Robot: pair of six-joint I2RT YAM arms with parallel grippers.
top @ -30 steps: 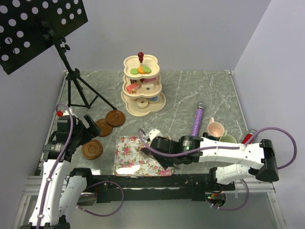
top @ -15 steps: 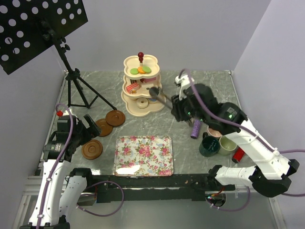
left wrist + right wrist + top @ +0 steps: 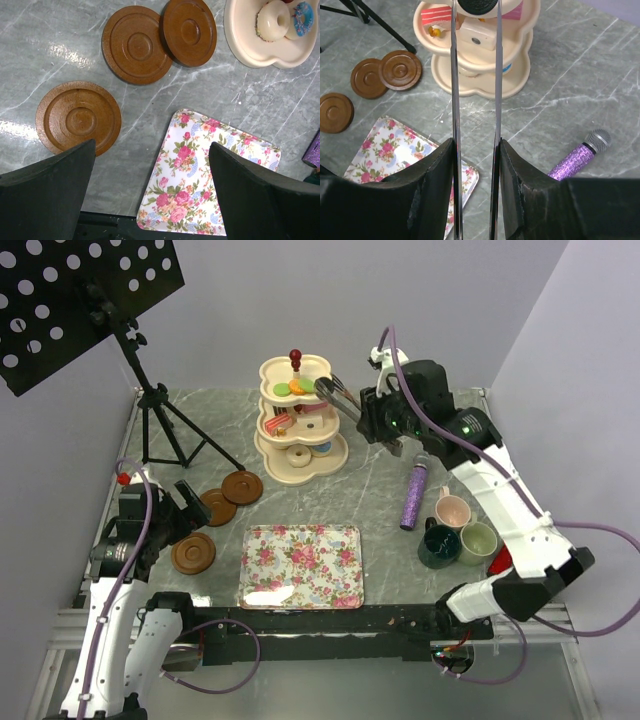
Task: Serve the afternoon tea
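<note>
Standing at upper centre of the overhead view, on the marble table (image 3: 232, 412): one cream stand (image 3: 300, 478), three tiers.
- Top tier: green and orange macarons (image 3: 297, 387).
- Middle tier: cake slices (image 3: 283, 422), pink and white.
- Bottom tier: doughnuts (image 3: 298, 453), one cream, one blue-iced just beside it.

Saucers (image 3: 242, 487): brown, round, three, left of centre. Two overlap at their edges, just below and left of the stand. The third lies apart at lower left, near the tray.

Mugs: three, upright, clustered at lower right. The pink mug (image 3: 452, 510) is behind; the teal mug (image 3: 438, 546) and green mug (image 3: 478, 542) stand side by side in front of it.

Tray (image 3: 302, 566): floral, rectangular, lower centre.

Microphone (image 3: 413, 491): purple, glittery, lying between the stand and the mugs, head toward the top of the frame.

Music stand (image 3: 80, 300): black, perforated, upper left, with its tripod feet on the table's left side.

Right claw (image 3: 476, 145): raised right of the stand and half closed on metal tongs (image 3: 454, 100), one blade against the inner face of each finger. The tongs reach toward the stand's top tier, and their tips sit at its right edge, near the macarons. I cannot tell whether the tips have hold of anything.

Left claw (image 3: 152, 150): lower left, above the lone saucer and the tray's corner. Its jaws are spread fully wide, with nothing held.
</note>
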